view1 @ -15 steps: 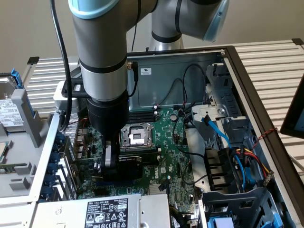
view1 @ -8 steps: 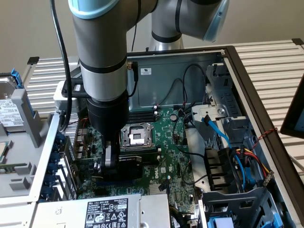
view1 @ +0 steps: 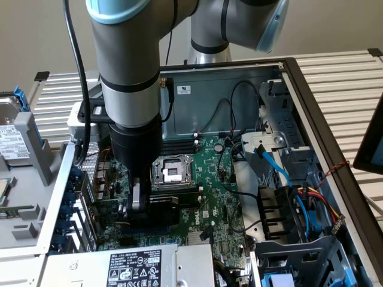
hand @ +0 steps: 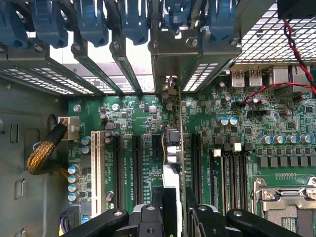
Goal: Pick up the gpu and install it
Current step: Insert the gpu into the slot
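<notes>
**Item 1. My tool [hand: 173,200], one.** It is closed on the gpu, one finger on each face of the card. In the exterior view the tool [view1: 139,200] is low inside the open computer case [view1: 299,78], over the motherboard [view1: 209,179].

**Item 2. The gpu [hand: 173,148], one.** I hold it on edge, so the wrist view looks straight along its thin side. It stands upright and in line with the row of expansion slots. Its metal end points toward the slotted rear wall of the case [hand: 163,54]. I judge it is held this way so that the bottom edge can meet a slot and the bracket can meet a rear opening. I cannot tell whether the edge is already in the slot or just above it. In the exterior view the gpu [view1: 160,208] shows as a dark block just beside the tool.

**Item 3. Expansion slots.**
- White slot [hand: 95,168]: one.
- Long black slots: three counted clear of the card.
- Short black slot [hand: 156,148]: one, just beside the card.

**Item 4. Blue retaining latches [hand: 91,19].** At least five sit along the rear wall, one over each opening.

**Item 5. Processor socket [view1: 172,171], one.** It is empty of cooler and lies near the tool.

**Item 6. Power supply [view1: 131,266], one.** It is labelled and sits at the near edge of the case.

**Item 7. Braided cable with white plug [hand: 44,153], one.** It lies off to the side, well apart from the card.
</notes>
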`<state>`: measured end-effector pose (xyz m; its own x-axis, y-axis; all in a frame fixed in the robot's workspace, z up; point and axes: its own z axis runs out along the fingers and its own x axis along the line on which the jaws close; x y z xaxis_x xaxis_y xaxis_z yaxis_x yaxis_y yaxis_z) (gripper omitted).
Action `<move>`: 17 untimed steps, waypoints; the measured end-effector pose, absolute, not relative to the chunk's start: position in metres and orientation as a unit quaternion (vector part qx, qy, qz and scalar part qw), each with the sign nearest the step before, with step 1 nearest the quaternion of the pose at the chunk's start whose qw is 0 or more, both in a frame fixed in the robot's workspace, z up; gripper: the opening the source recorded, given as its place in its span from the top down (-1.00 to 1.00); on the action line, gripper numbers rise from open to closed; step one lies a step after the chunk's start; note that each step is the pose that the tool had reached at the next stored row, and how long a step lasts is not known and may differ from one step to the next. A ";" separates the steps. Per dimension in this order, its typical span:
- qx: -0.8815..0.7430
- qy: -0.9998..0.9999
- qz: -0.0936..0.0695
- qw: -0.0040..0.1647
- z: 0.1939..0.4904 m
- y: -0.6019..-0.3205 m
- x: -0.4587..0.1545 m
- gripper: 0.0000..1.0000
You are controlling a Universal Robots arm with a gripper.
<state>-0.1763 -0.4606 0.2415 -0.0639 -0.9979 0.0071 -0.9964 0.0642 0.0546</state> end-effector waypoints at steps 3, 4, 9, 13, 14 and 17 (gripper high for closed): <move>0.684 -0.729 -0.018 0.021 0.241 -0.461 -0.176 0.45; 0.684 -0.729 -0.018 0.021 0.241 -0.461 -0.176 0.45; 0.684 -0.729 -0.017 0.021 0.241 -0.460 -0.177 0.45; 0.684 -0.729 -0.017 0.021 0.240 -0.460 -0.177 0.45; 0.684 -0.729 -0.017 0.021 0.240 -0.460 -0.177 0.45; 0.684 -0.729 -0.017 0.021 0.240 -0.460 -0.177 0.45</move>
<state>-0.1766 -0.4602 0.2404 -0.0639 -0.9979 0.0066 -0.9965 0.0642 0.0536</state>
